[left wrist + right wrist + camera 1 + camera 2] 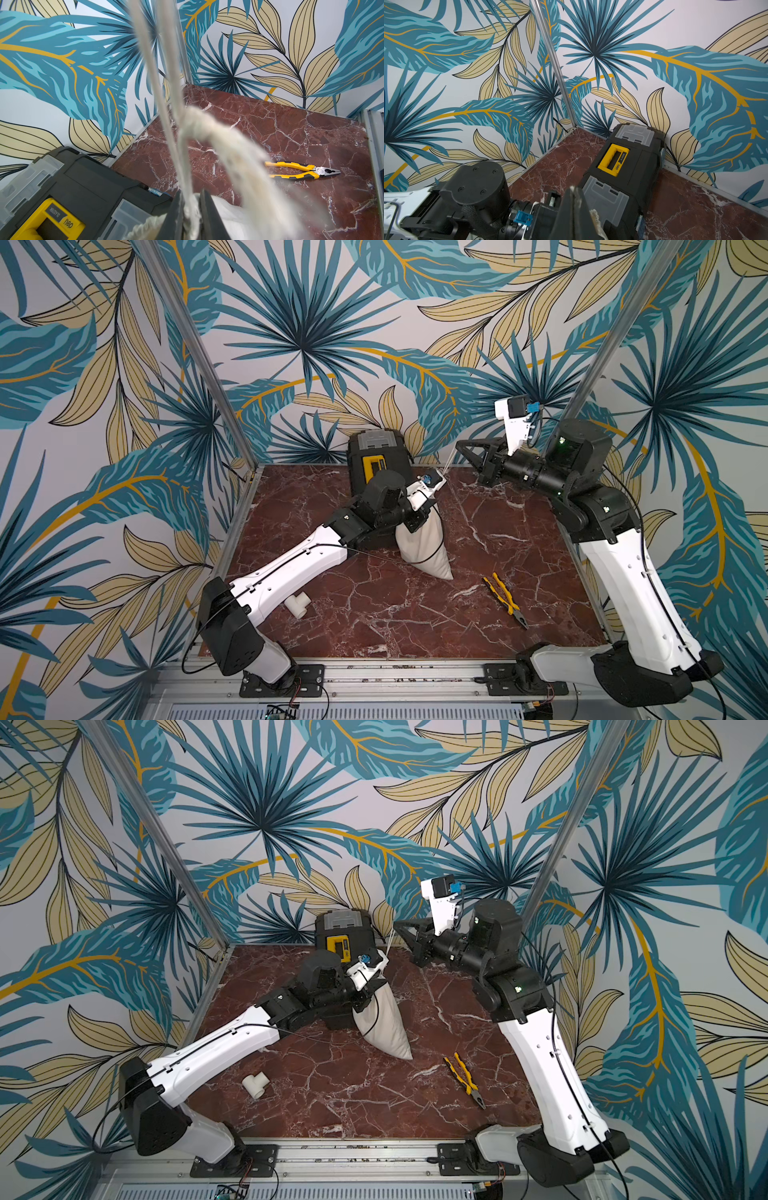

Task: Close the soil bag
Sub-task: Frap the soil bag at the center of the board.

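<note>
The cream-white soil bag (426,545) (386,1025) hangs from my left gripper in both top views, its pointed bottom toward the front. My left gripper (417,517) (365,996) (192,209) is shut on the bag's gathered neck, with bunched cloth and cord pinched between its fingers. A thin cord (446,462) (390,940) (166,104) runs taut from the neck up to my right gripper (459,445) (395,924) (574,194), which is shut on it above the table's back edge. A frayed tassel (239,158) hangs blurred near the left wrist camera.
A black toolbox (374,456) (340,932) (72,187) (623,166) with a yellow handle lies at the back wall. Yellow-handled pliers (505,597) (464,1075) (301,170) lie front right. A white pipe tee (298,603) (256,1083) sits front left under the left arm.
</note>
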{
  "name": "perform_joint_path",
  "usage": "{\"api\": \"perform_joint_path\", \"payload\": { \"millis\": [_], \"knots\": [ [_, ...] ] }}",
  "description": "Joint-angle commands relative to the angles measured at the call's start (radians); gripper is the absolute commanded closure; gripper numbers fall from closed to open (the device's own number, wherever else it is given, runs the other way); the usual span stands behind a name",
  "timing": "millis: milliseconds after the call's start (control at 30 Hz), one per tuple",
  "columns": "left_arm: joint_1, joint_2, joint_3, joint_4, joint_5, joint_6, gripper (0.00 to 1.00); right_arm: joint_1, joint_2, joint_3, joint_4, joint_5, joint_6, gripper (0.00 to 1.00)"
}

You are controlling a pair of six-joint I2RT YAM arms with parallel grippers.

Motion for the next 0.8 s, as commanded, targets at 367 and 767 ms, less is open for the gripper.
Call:
{"api": "perform_joint_path", "payload": {
  "millis": [367,767],
  "knots": [
    [0.008,-0.028,-0.121,-0.115,-0.063,-0.007,0.8,-0.007,-0.05,0.114,0.215,0.064,-0.042,1.0],
    [0.01,-0.033,-0.13,-0.12,-0.084,-0.003,0.79,-0.009,-0.055,0.161,0.244,0.098,-0.066,1.0]
  ]
}}
